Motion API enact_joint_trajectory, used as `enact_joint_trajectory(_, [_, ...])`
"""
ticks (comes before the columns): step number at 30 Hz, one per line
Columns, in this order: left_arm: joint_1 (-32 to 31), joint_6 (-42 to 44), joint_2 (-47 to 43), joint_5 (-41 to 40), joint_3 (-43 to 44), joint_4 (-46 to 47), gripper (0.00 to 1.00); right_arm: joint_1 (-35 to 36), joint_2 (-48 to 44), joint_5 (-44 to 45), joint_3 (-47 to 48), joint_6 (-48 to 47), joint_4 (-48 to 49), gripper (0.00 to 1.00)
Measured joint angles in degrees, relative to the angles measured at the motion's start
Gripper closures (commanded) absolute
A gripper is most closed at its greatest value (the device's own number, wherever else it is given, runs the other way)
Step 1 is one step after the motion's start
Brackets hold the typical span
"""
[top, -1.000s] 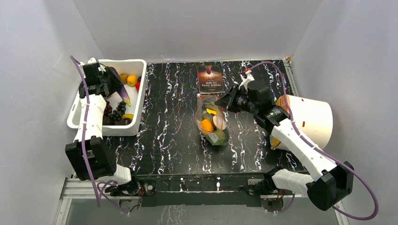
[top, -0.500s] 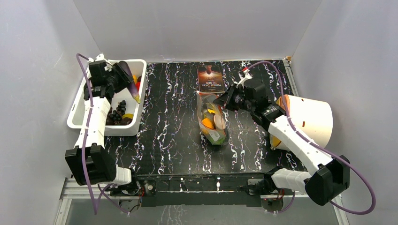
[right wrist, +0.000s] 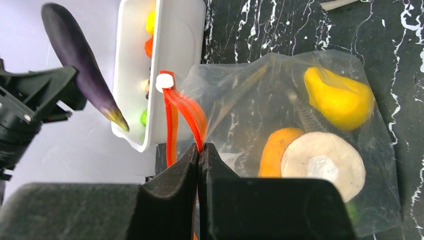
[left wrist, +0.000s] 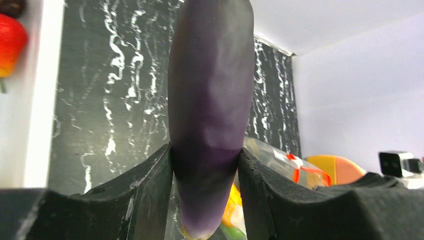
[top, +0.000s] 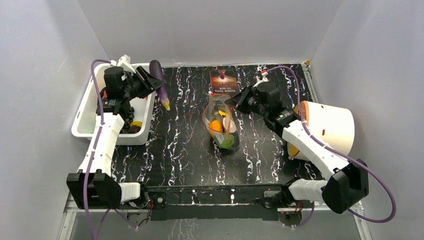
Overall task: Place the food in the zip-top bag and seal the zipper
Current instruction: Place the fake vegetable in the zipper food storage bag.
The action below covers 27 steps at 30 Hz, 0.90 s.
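Observation:
My left gripper (top: 150, 82) is shut on a purple eggplant (top: 160, 85), held in the air above the tub's right edge; the eggplant fills the left wrist view (left wrist: 210, 100) between the fingers. The clear zip-top bag (top: 222, 127) stands mid-table with an orange piece, a yellow piece and a pale round slice inside (right wrist: 320, 160). My right gripper (top: 234, 102) is shut on the bag's red-orange zipper (right wrist: 187, 112) and holds the mouth up. The bag also shows in the left wrist view (left wrist: 280, 157).
A white tub (top: 147, 107) with grapes and other fruit stands at the left. A dark book (top: 223, 82) lies behind the bag. A white and orange cylinder (top: 330, 125) lies at the right by my right arm.
My left gripper has lifted the eggplant out of the tub and carried it right, toward the bag. My right gripper still holds the bag's mouth up.

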Motion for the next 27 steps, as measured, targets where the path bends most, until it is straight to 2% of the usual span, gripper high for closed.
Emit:
enact_joint_trajectory(12, [-10.84, -7.63, -2.99, 3.52, -4.9, 6.91, 0.8, 0.0, 1.29, 2.29, -0.5, 6.23, 6.16, 1.0])
enact_joint_trajectory(20, [-17.29, -11.63, -5.44, 1.97, -9.97, 17.97, 0.79, 0.02, 1.88, 2.97, -0.55, 9.62, 7.54, 1.0])
enact_joint_trajectory(27, [-23.3, -12.83, -3.52, -0.26, -10.23, 27.08, 0.79, 0.09, 2.03, 3.1, -0.74, 11.89, 8.44, 1.0])
